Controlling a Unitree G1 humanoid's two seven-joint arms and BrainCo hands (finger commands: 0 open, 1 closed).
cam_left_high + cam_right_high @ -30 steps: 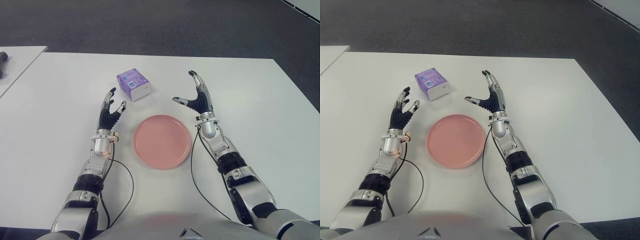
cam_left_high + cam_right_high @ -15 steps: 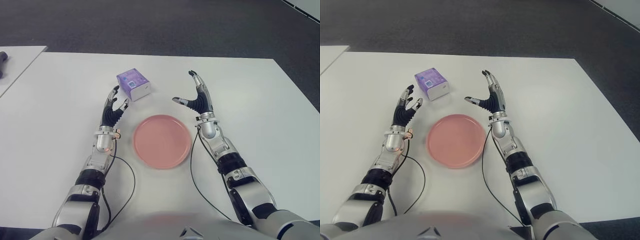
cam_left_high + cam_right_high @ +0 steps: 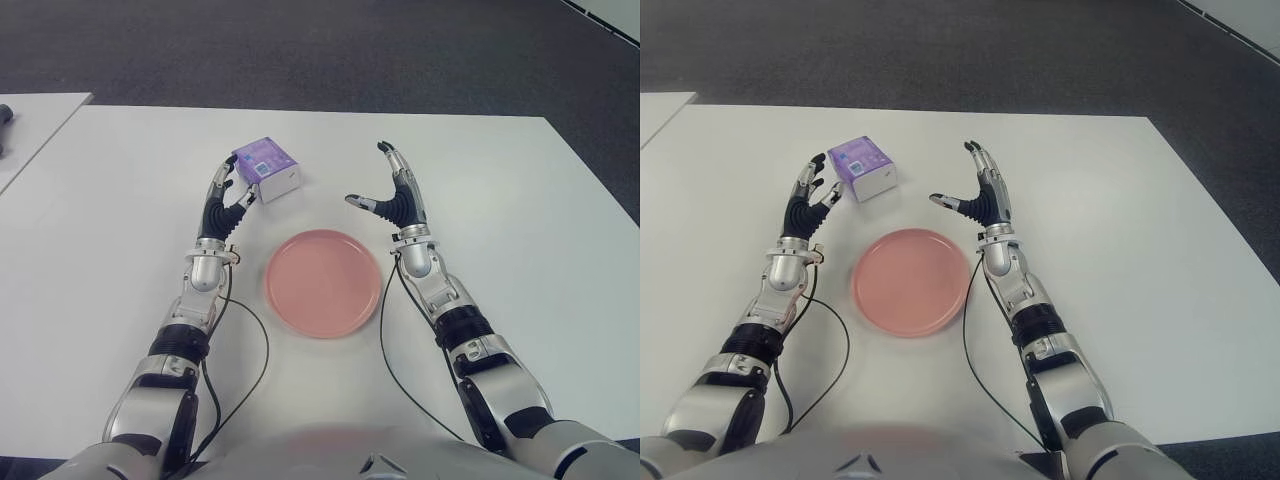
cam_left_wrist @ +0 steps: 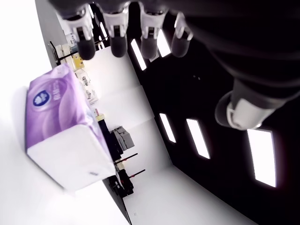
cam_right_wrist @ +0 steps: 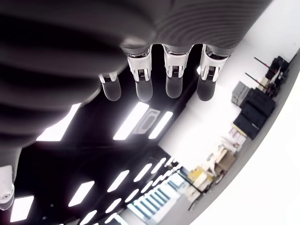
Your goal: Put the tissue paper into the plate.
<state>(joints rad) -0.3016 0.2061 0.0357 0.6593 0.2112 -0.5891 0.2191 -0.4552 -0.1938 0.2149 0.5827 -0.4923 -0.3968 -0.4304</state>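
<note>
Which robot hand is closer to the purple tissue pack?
Left. The left hand is open right beside the tissue pack; the right hand is open farther off, beyond the pink plate.

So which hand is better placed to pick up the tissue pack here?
Left. The left hand is open right beside the tissue pack, fingers nearly at its edge. The right hand, also open, is farther away, beyond the pink plate.

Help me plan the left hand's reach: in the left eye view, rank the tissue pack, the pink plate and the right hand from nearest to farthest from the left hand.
From the left hand:
1. Tissue pack, just ahead and toward the right, close to the fingertips.
2. Pink plate, to the right and nearer the robot.
3. Right hand, across the plate on the right side, open.
</note>
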